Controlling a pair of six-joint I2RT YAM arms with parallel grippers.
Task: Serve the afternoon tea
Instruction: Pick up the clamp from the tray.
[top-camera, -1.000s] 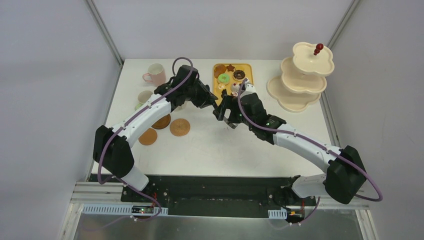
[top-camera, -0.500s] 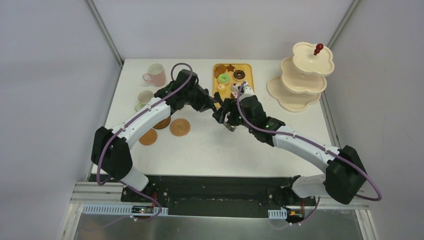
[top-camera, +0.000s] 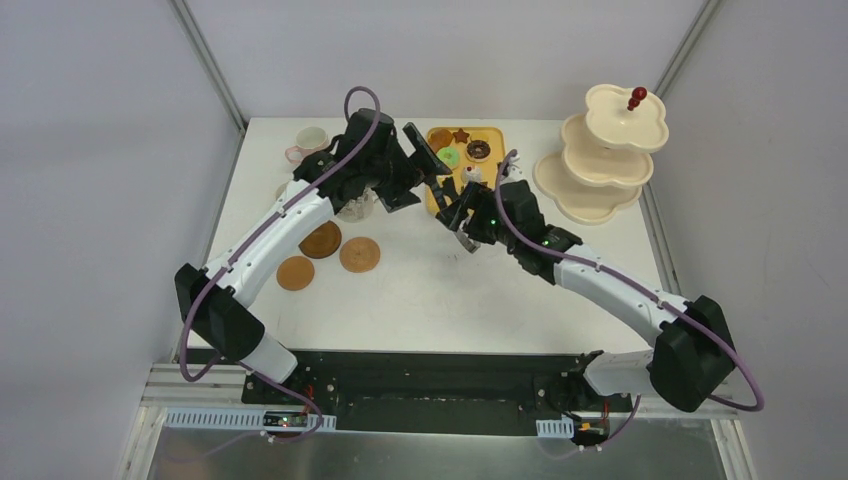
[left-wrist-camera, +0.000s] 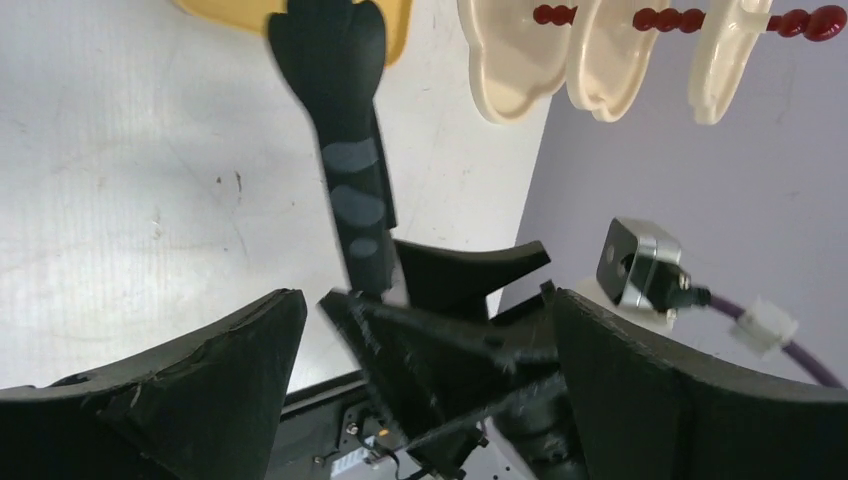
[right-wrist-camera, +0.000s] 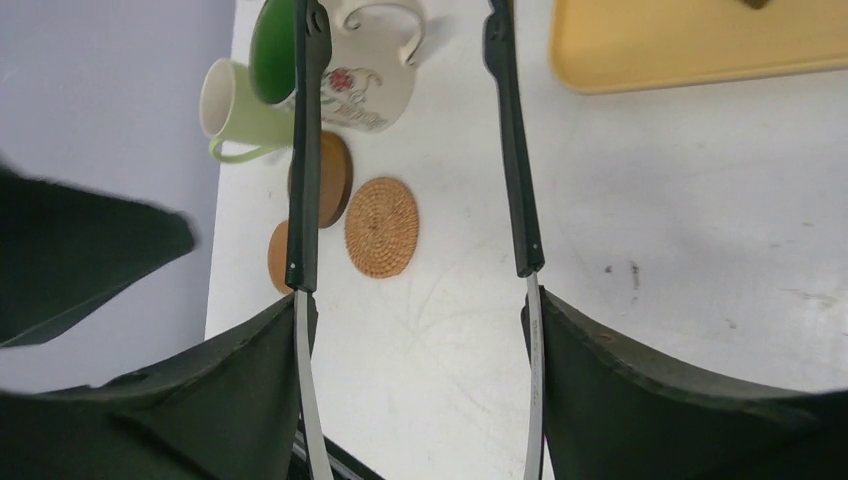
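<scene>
My right gripper (top-camera: 462, 222) is open around the black tongs (right-wrist-camera: 510, 150); their two arms lie against the inner faces of its fingers (right-wrist-camera: 415, 300). My left gripper (top-camera: 412, 182) stands open just left of it, nothing between its jaws (left-wrist-camera: 425, 300), with a tong tip (left-wrist-camera: 335, 60) beyond them. Toy pastries (top-camera: 448, 157) lie on the yellow tray (top-camera: 495, 178). The cream three-tier stand (top-camera: 600, 155) is at the far right. The green-lined patterned mug (right-wrist-camera: 350, 90) and a pale mug (right-wrist-camera: 235, 115) stand by three brown coasters (top-camera: 359, 254). The pink mug (top-camera: 310, 140) is partly hidden behind the left arm.
The two arms meet over the table's middle, close to the tray's near edge. Grey walls close in both sides of the table.
My left gripper has opened, let go of the tongs and risen. My right gripper has closed a little on the tongs.
</scene>
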